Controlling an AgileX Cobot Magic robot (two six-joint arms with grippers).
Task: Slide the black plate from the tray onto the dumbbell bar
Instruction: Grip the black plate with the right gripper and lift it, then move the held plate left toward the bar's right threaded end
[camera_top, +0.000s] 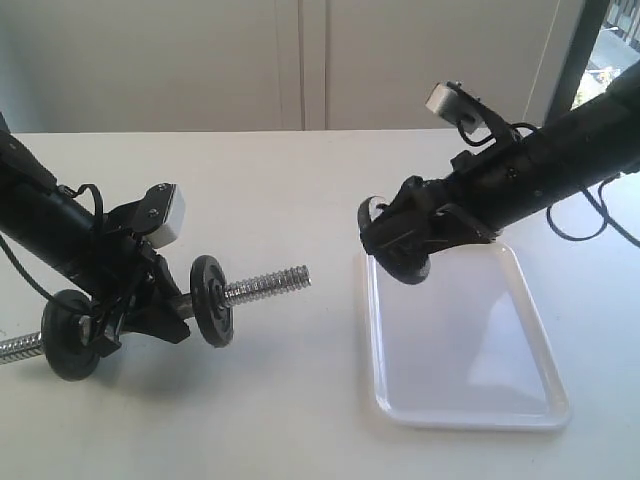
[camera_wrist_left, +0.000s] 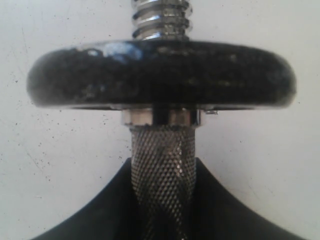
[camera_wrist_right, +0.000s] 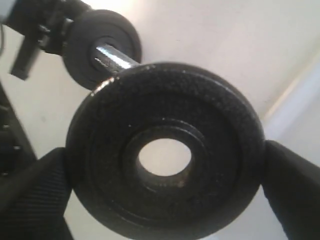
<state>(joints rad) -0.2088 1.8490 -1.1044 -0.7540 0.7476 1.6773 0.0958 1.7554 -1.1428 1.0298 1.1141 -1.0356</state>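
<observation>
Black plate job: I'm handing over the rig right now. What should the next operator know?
Left pincer: shut on the dumbbell bar at its middle, free threaded end toward the tray.
Right pincer: shut on the black plate, held by its rim over the tray's corner.
Done: plate picked up.
To do: line the hole up with the bar's end, slide it on.

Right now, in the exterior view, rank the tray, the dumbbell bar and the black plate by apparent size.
1. tray, by far
2. dumbbell bar, long but thin, one end out of frame
3. black plate, partly hidden by the right gripper holding it
</observation>
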